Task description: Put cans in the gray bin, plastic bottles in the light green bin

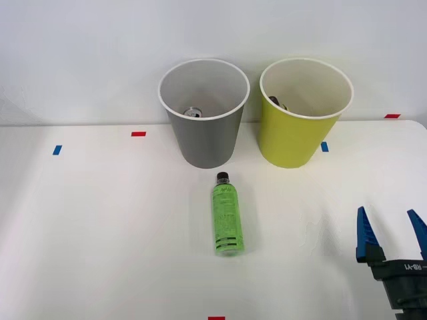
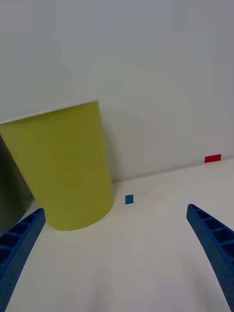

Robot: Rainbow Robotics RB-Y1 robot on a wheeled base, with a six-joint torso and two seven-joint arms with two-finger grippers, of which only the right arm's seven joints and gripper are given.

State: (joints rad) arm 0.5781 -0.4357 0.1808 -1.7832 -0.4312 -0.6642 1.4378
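A slim bright green bottle (image 1: 227,215) with a black cap lies on the white table, cap pointing toward the bins. Behind it stands the gray bin (image 1: 203,113), and a can's silvery top (image 1: 193,113) shows inside it. To its right stands the light green bin (image 1: 300,117) (image 2: 63,168), with a dark bottle cap (image 1: 276,103) peeking above its inner wall. My right gripper (image 1: 390,230) (image 2: 117,243) is open at the table's front right, empty, well to the right of the green bottle and in front of the light green bin.
Small tape marks dot the white table (image 1: 100,233): red ones (image 1: 138,134) (image 1: 391,116) (image 2: 212,158) near the wall and one at the front edge (image 1: 216,318), blue ones (image 1: 57,150) (image 1: 324,147) (image 2: 129,199) at the left and beside the light green bin. A white wall rises behind the bins.
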